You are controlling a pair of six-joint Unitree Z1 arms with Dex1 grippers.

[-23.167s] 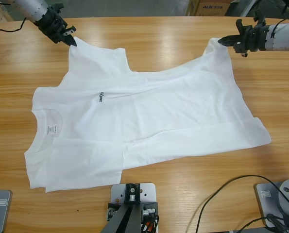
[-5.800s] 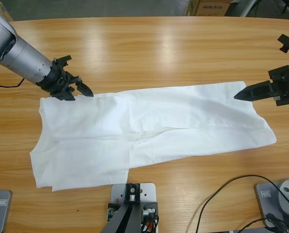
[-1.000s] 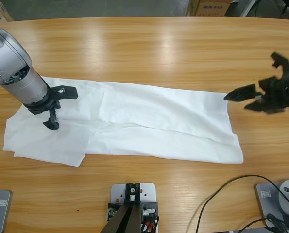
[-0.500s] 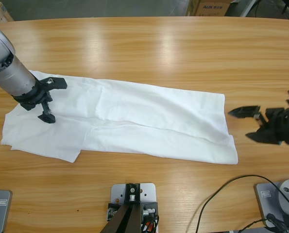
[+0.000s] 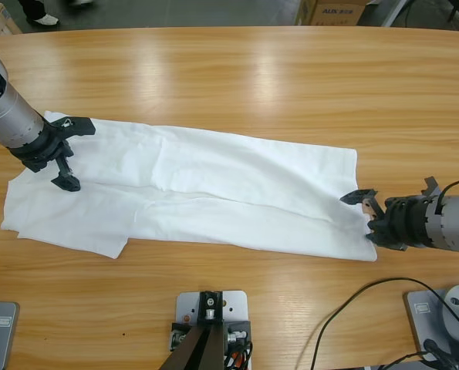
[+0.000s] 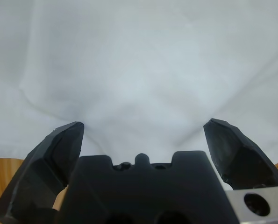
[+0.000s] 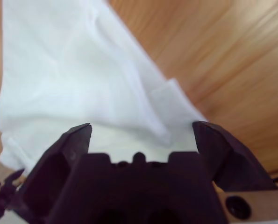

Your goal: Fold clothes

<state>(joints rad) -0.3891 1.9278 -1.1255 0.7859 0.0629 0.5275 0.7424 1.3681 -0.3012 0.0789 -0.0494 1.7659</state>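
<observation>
Since half a second ago the right gripper [image 5: 366,216] has slid in from open wood to the shirt's [image 5: 214,189] corner at four o'clock, its jaws spread wide around the fabric edge. The left gripper [image 5: 69,154] has drawn back slightly toward nine o'clock and hangs over the shirt's other end, its jaws wide apart with nothing held. The shirt lies folded into a long white band across the middle of the table [image 5: 252,69], running from nine toward four o'clock.
</observation>
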